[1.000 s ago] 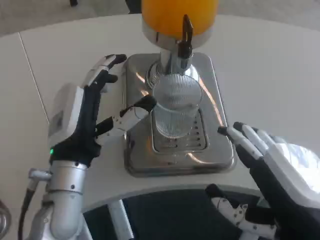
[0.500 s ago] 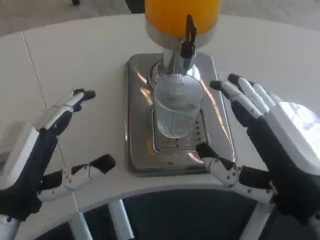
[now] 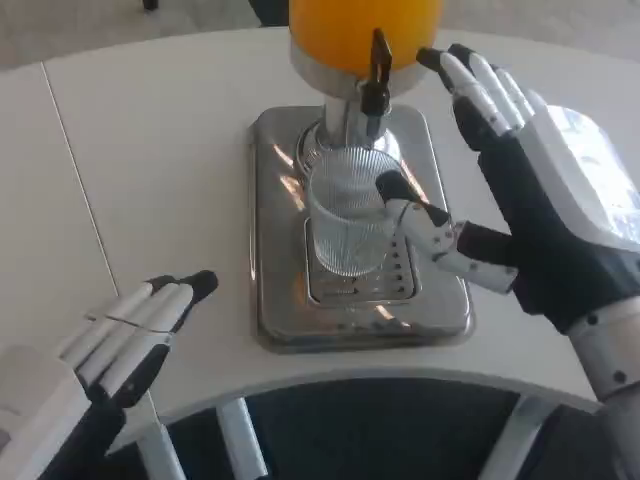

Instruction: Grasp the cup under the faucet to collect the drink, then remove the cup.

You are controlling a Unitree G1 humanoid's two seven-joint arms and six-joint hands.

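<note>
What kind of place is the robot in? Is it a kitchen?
Probably a drinks station set up for a robot trial, not clearly a kitchen. An orange juice dispenser stands on a shiny metal drip tray, with a ribbed clear cup under its tap, all on a plain white table.

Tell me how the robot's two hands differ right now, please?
The right hand is raised beside the clear ribbed glass cup, fingers spread, thumb in the air above the cup's rim. The left hand hovers over the white table's near edge, fingers straight and together, far from the cup. Both hold nothing and share white backs with black-and-white fingers.
</note>
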